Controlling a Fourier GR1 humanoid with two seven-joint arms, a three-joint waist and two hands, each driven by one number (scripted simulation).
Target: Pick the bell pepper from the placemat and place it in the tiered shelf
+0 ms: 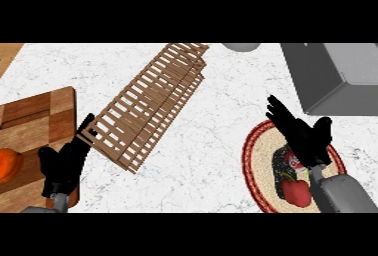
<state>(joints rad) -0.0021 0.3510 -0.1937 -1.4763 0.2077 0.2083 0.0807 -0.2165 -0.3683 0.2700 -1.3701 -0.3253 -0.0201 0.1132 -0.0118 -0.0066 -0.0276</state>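
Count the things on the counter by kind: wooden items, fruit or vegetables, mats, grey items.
Wooden items: 2, shelf and board
Fruit or vegetables: 2, pepper and orange one
Mats: 1, placemat
Grey items: 2, box and round object
Total: 7

White marbled tabletop [214, 160] carrying the items around it. Left: chequered wooden cutting board [37, 117], running to the view's left edge, with a round orange object [7, 165] on it, cut off by that edge. Upper right: grey box [332, 75]. Top edge: pale grey rounded object [240, 47], only partly shown.
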